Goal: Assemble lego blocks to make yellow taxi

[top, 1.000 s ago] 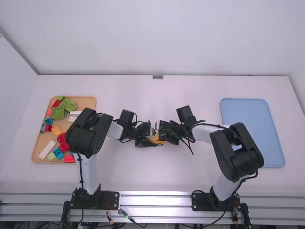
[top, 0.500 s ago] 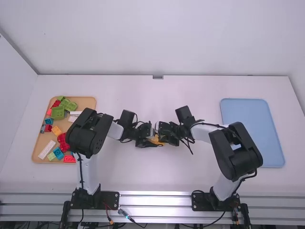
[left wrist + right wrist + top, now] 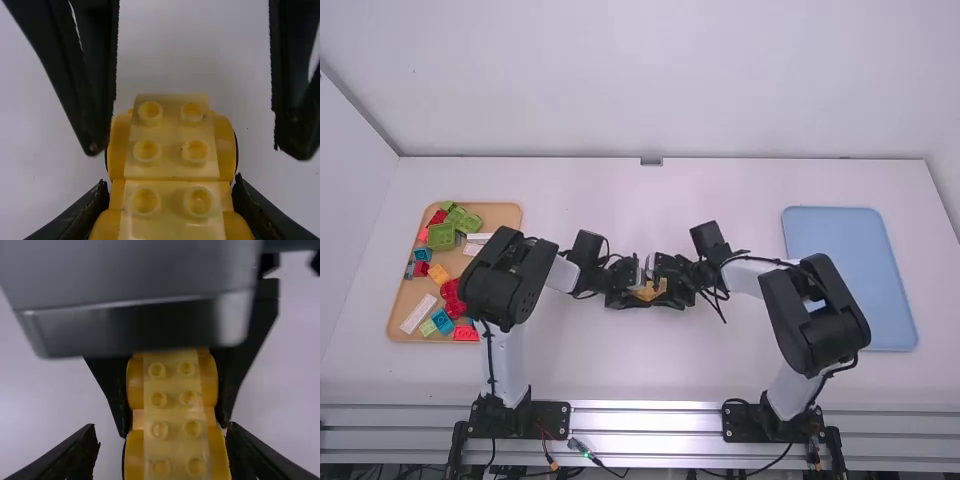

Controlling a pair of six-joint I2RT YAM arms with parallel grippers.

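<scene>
tan tray (image 3: 503,214) of loose blocks (image 3: 442,236) on the left, left arm's black elbow (image 3: 510,275) blocks my view of its edge; blue tray (image 3: 855,280) over right; both arms bent, grippers facing mid-table; left gripper (image 3: 637,293) pinches the yellow block build (image 3: 171,145) between its fingers; right gripper (image 3: 670,292) has fingers spread around it, gap visible on one side

Blocks (image 3: 441,236) in a tray (image 3: 505,214) near your bench's (image 3: 720,370) left edge, second tray (image 3: 850,280) near its right edge, joined piece (image 3: 652,290) between the two.
</scene>
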